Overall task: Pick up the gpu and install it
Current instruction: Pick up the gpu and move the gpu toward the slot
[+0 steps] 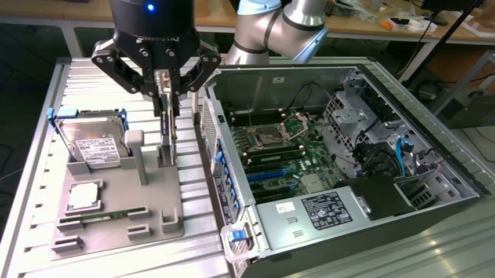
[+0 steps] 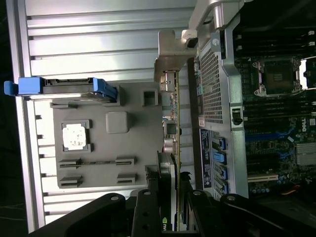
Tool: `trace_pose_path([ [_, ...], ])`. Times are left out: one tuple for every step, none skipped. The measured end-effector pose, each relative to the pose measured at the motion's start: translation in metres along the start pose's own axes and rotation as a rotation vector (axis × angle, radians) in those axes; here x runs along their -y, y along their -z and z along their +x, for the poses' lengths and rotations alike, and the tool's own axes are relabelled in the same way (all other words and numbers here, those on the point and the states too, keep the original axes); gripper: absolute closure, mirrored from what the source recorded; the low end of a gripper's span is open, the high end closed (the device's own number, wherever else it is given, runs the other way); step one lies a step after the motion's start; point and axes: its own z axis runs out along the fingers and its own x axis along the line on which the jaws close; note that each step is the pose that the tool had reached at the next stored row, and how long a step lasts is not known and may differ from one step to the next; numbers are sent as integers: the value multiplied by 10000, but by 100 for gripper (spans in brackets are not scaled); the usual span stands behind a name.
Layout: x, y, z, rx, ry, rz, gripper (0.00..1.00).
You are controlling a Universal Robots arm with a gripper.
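Observation:
The gpu (image 1: 166,124) is a thin dark card seen edge-on, held upright over the grey holder tray (image 1: 155,197). My gripper (image 1: 166,92) comes down on it from above and is shut on its upper edge. The card's lower end hangs in the air, well above the tray and its upright slot post. In the wrist view the gpu (image 2: 171,128) runs away from my gripper (image 2: 170,217), with its silver end bracket (image 2: 170,52) at the far end. The open computer case (image 1: 270,87) lies on the exterior view's right, with its motherboard (image 1: 286,156) facing up.
On the tray sit a silver hard drive (image 1: 93,145) in a blue-handled caddy, a CPU (image 1: 83,196) and a narrow RAM stick (image 1: 104,217). The case's perforated side wall (image 2: 212,84) stands close beside the card. Cables and drive cages crowd the case's far side.

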Motion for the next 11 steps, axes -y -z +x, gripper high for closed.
trace_pose_path([
  [-1, 0, -11, -1, 0, 0, 73],
  [-1, -1, -21, -1, 0, -1, 73],
  [-2, -2, -33, -2, 0, -1, 73],
  [-3, -2, -45, -3, 0, -1, 73],
  [-4, -2, -55, -4, 0, 0, 73],
  [-5, -3, -67, -4, 0, -1, 73],
  [-5, -4, -79, -4, 0, 1, 73],
  [-6, -4, -89, -6, 0, 3, 73],
  [-7, -4, -98, -6, 1, 4, 73],
  [-8, -4, -106, -7, 0, 6, 73],
  [-8, -5, -115, -6, 1, 6, 73],
])
